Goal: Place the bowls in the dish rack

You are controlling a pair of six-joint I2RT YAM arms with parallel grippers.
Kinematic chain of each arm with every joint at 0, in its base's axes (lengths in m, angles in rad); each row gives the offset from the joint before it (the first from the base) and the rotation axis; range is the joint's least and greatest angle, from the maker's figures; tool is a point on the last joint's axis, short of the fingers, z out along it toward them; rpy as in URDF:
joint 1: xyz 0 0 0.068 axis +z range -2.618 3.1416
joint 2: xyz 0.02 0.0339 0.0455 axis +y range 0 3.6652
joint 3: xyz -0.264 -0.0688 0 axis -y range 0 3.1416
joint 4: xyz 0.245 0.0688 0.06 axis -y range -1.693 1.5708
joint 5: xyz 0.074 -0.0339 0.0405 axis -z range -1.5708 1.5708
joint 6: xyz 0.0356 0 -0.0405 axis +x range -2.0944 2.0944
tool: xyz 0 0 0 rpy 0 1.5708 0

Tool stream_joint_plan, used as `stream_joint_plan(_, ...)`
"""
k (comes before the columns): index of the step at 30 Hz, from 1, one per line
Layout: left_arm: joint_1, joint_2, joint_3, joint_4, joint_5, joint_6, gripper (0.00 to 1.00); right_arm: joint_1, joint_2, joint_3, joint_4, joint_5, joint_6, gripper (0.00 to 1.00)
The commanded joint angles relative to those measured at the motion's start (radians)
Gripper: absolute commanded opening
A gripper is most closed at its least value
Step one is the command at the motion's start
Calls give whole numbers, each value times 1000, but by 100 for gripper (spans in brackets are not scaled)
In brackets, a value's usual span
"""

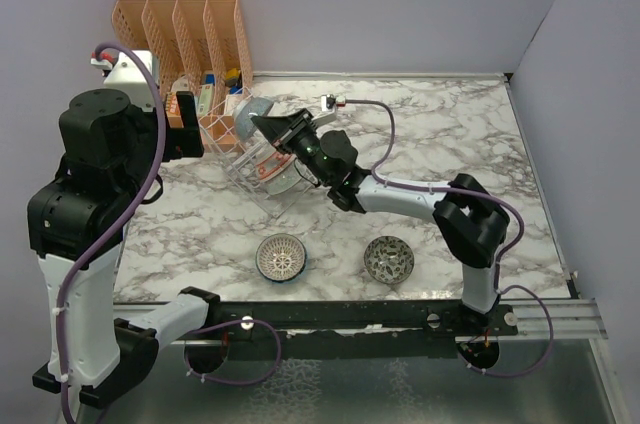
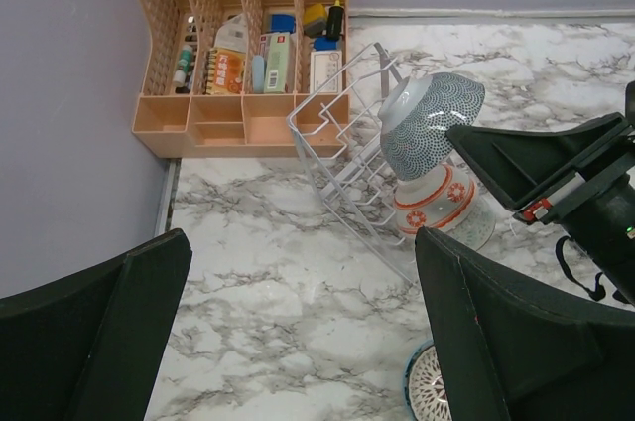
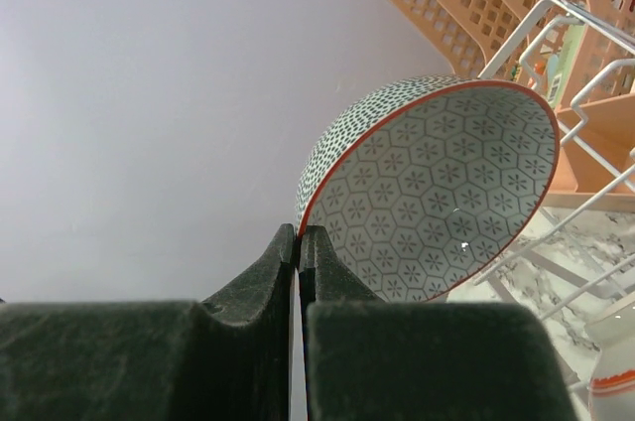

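Marble tabletop (image 1: 450, 134) from above: the dish rack (image 1: 240, 172) stands tilted just in front of the orange organizer (image 1: 185, 29). The right gripper (image 1: 264, 125) is clamped on the red-rimmed bowl (image 1: 248, 110) at the rack's top; the lattice bowl (image 1: 282, 256) and leaf-patterned bowl (image 1: 388, 259) lie well in front of the rack. Left wrist: the left gripper (image 2: 303, 242) gapes wide, holding nothing, near the rack, where a pale green bowl (image 2: 437, 210) sits inside. Right wrist: its fingers (image 3: 268, 277) pinch the red-rimmed bowl's rim beside the rack's wires.
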Motion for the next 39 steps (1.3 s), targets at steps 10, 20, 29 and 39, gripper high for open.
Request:
stream_joint_plan(10,-6,-8,-35,5,1,6,99,-5,69,-29,204,74,142,1)
stream_joint_plan(20,-8,1,-52,8,-8,9,99,-22,128,-70,213,47,234,1)
stream_joint_plan(29,-8,4,-72,15,-7,9,99,-29,131,-91,151,27,289,1)
stream_joint_plan(39,-11,3,-85,22,-6,10,99,-37,120,-114,151,-22,311,1)
